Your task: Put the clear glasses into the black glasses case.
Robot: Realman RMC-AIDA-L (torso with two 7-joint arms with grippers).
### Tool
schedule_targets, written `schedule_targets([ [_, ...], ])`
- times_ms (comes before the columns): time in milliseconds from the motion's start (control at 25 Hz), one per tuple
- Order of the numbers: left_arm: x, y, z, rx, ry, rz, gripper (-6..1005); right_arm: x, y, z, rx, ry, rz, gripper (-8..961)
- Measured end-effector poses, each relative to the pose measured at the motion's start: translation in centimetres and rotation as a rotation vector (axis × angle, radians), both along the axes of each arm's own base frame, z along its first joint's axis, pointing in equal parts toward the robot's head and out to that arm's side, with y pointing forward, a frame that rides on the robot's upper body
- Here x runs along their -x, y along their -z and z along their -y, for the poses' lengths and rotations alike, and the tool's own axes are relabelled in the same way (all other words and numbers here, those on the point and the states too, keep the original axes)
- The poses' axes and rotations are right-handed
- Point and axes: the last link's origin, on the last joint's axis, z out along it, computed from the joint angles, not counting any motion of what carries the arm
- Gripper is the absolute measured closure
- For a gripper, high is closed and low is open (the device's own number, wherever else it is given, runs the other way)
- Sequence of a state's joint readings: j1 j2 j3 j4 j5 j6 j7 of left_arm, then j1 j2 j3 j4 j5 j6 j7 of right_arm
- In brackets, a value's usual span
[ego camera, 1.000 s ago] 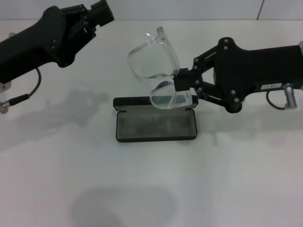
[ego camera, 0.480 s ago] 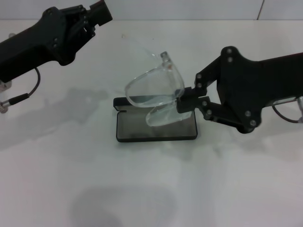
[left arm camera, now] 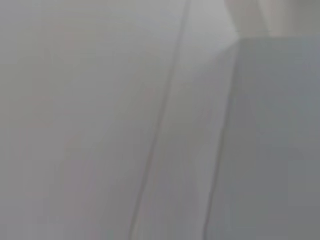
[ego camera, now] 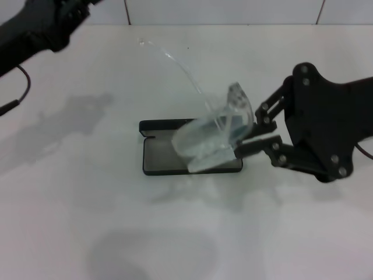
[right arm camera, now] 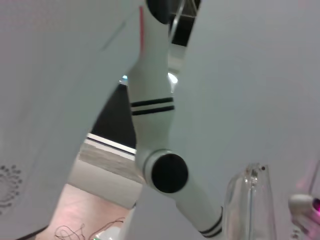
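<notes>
The black glasses case (ego camera: 158,158) lies open in the middle of the white table, grey lining up and its lid standing up behind it. The clear glasses (ego camera: 207,143) hang tilted over the right half of the case, the lens over the lining. One thin clear arm sweeps up toward the far left. My right gripper (ego camera: 245,143) is shut on the right end of the glasses, just beyond the case's right edge. A clear part of the glasses (right arm camera: 250,200) shows in the right wrist view. Only the forearm of my left arm (ego camera: 35,29) shows, at the far left corner.
The white table (ego camera: 186,233) stretches around the case, with a tiled wall behind it. A cable (ego camera: 14,99) hangs from the left arm at the left edge. The left wrist view holds only a blurred grey surface.
My right gripper has come up and forward with the glasses, tipping the lens over the case. The left arm has pulled back toward the far left, and its gripper has left the view.
</notes>
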State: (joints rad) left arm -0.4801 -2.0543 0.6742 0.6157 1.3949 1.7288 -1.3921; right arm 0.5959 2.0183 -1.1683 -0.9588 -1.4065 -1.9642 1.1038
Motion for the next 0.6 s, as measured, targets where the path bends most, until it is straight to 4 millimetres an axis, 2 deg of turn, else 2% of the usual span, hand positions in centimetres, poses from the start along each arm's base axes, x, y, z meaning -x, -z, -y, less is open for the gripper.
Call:
schedule_targets([
  [320,-0.2,1.2,-1.1,0.143,-0.063,-0.018,957,0.4,-0.1,0.4,-0.008,-0.070,-0.039,897],
  [600,-2.0,3.1,-0.4,0.260,0.037,-0.059,957,0.9,0.1,0.1,-0.036,-0.100,-0.068,897],
])
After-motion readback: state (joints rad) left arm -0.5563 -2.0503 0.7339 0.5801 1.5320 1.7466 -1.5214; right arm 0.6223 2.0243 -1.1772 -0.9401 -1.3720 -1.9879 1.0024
